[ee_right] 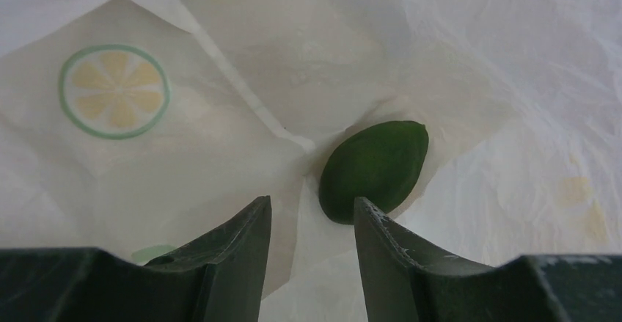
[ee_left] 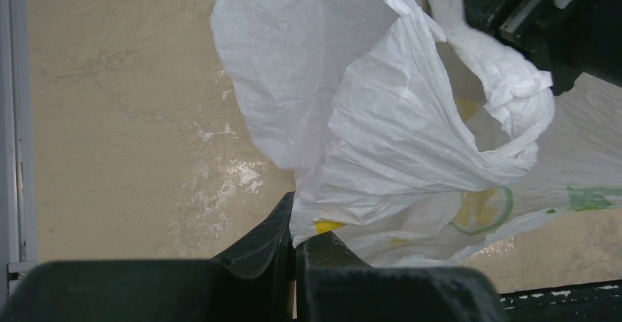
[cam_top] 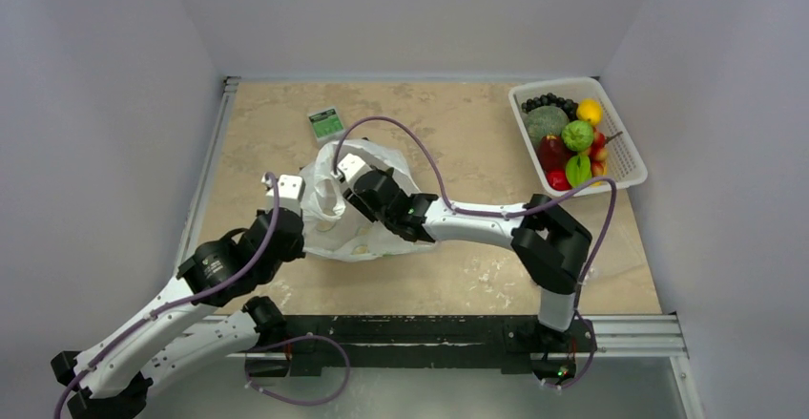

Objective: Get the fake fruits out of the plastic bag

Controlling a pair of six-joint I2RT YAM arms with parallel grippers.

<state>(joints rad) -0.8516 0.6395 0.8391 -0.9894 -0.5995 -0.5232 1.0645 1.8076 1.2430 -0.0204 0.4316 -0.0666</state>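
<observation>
Two dark fingers of the right pincer (ee_right: 312, 212) rise from the bottom edge of the right wrist view. They stand half apart, with only loose film between them. Just above the right-hand finger, near centre frame, a smooth dark-green oval fake fruit (ee_right: 374, 168) lies inside the thin crinkly white plastic bag (ee_right: 513, 80). From overhead, the bag sits centre-left on the beige stone-look worktop (cam_top: 458, 133). The left pincer (ee_left: 293, 223) is clamped tight on a fold of its rim. Because the fruit lies off to one side of the gap, closing now would likely pinch film or nudge the fruit away. The thin rim could also slip free, collapsing the mouth.
</observation>
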